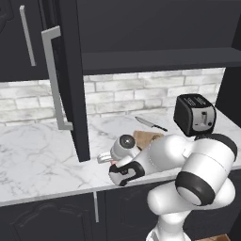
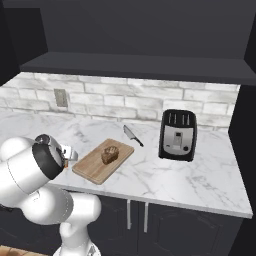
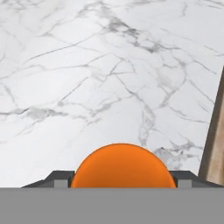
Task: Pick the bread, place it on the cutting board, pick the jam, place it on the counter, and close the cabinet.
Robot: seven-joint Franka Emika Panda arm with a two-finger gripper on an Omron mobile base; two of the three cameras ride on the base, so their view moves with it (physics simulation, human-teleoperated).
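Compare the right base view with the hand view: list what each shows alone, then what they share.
Right base view alone: the bread standing on the cutting board, a knife beyond the board, a black toaster, and the brick wall. Hand view alone: the orange jam between the gripper's fingertips, low over the marble. Both share the counter and the board, which appears as an edge strip in the hand view.

orange jam [image 3: 122,166]; white grey-veined marble counter [image 2: 165,175]; light-brown wooden cutting board [image 2: 92,167]; brown bread [image 2: 110,155]; black toaster [image 2: 178,134] with silver front; near-black cabinet [image 1: 70,70], silver handles.
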